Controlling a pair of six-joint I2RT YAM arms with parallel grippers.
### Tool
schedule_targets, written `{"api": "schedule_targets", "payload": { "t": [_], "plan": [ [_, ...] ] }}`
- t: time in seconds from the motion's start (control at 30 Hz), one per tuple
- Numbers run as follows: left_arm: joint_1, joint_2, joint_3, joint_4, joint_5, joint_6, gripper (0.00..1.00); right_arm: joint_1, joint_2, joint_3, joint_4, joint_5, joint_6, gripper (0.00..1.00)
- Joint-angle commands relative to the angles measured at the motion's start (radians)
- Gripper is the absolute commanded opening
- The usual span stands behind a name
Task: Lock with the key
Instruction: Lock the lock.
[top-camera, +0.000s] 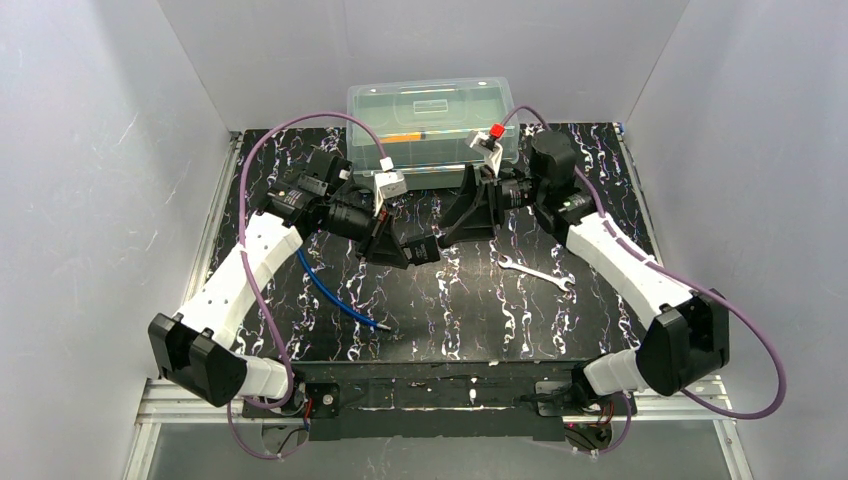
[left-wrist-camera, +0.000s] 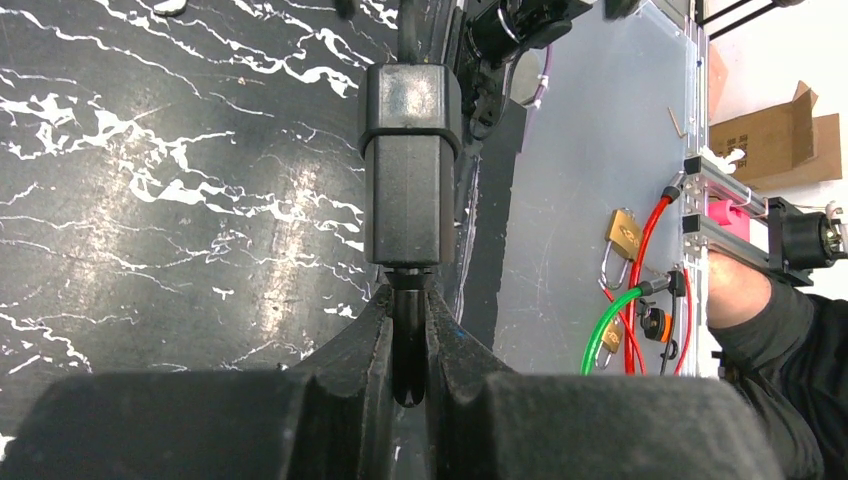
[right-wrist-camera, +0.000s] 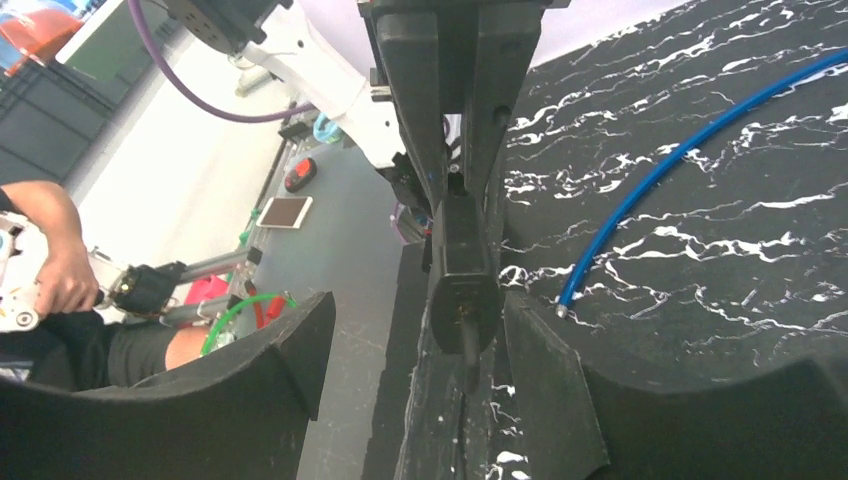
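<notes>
Marbled table: wrist and top views show left pincer clamping block.

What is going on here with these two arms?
The left gripper is shut on a small black block, held up over the middle of the table. The right gripper is open, one finger on each side of the block's far end, not gripping it. A wrench and a blue tube lie on the table.

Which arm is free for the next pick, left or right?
Right, likely: the right gripper stands open, holding nothing, while the left gripper is shut on the black block.
</notes>
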Motion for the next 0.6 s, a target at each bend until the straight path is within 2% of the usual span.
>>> {"api": "schedule_targets", "payload": {
  "t": [0.0, 0.2, 0.37, 0.57],
  "plan": [
    [0.008, -0.046, 0.005, -0.020, 0.068, 0.031, 0.00, -0.004, -0.038, 0.111, -0.437, 0.010, -0.372, 0.70],
    [0.007, -0.036, 0.009, -0.020, 0.105, 0.022, 0.00, -0.002, -0.046, 0.082, -0.458, 0.047, -0.405, 0.69],
    [-0.001, -0.033, 0.005, -0.023, 0.106, 0.026, 0.00, 0.044, -0.020, 0.135, -0.618, 0.115, -0.555, 0.83],
    [-0.016, -0.014, 0.018, -0.031, 0.102, 0.027, 0.00, 0.137, 0.006, 0.157, -0.683, 0.161, -0.612, 0.84]
  ]
}}
